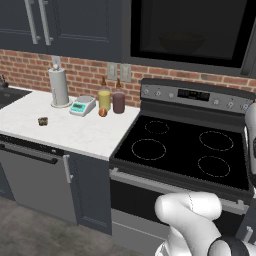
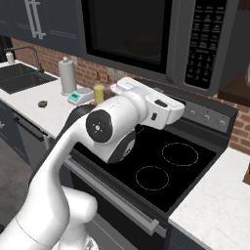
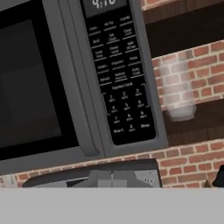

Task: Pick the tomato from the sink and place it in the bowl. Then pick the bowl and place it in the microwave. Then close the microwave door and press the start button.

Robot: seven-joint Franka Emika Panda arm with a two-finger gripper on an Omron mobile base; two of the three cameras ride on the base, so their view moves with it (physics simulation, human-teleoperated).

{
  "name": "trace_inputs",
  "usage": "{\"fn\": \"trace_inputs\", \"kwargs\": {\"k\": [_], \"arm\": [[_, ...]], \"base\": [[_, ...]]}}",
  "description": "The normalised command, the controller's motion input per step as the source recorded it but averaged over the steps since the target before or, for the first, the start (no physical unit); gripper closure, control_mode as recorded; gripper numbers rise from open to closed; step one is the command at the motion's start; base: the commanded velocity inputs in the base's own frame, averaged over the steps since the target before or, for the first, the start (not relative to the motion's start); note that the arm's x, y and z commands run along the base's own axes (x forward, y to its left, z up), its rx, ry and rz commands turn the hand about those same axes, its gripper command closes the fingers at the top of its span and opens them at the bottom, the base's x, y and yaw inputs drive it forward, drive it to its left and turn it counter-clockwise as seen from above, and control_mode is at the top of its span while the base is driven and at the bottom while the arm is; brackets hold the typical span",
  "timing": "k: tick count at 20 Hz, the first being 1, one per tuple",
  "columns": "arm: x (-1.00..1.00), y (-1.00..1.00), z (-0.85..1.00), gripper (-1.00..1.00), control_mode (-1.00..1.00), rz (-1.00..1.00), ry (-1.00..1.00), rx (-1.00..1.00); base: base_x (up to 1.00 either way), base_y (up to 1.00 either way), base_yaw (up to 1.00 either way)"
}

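The arm is aiming the hand camera at the microwave (image 3: pixel 78 83), its door (image 3: pixel 30 87) closed with the bowl (image 1: pixel 181 41) dimly inside, lining up the start button; tool state cannot be told.

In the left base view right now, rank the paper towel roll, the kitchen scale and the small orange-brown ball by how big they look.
1. paper towel roll
2. kitchen scale
3. small orange-brown ball
All three sit at a similar depth along the back of the counter, so the ranking is reliable.
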Motion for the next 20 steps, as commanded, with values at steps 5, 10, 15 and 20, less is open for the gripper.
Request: {"fn": "trace_inputs", "kwargs": {"k": [5, 10, 15, 20], "arm": [[0.01, -0.34, 0.00, 1.00, -1.00, 0.00, 0.00, 0.01], [0.01, -0.23, 0.00, 1.00, -1.00, 0.00, 0.00, 0.00], [0.10, -0.12, 0.00, 1.00, -1.00, 0.00, 0.00, 0.00], [0.28, -0.08, 0.00, 1.00, -1.00, 0.00, 0.01, 0.00]], "base": [[0.00, 0.00, 0.00], [0.00, 0.00, 0.00], [0.00, 0.00, 0.00], [0.00, 0.00, 0.00]]}}
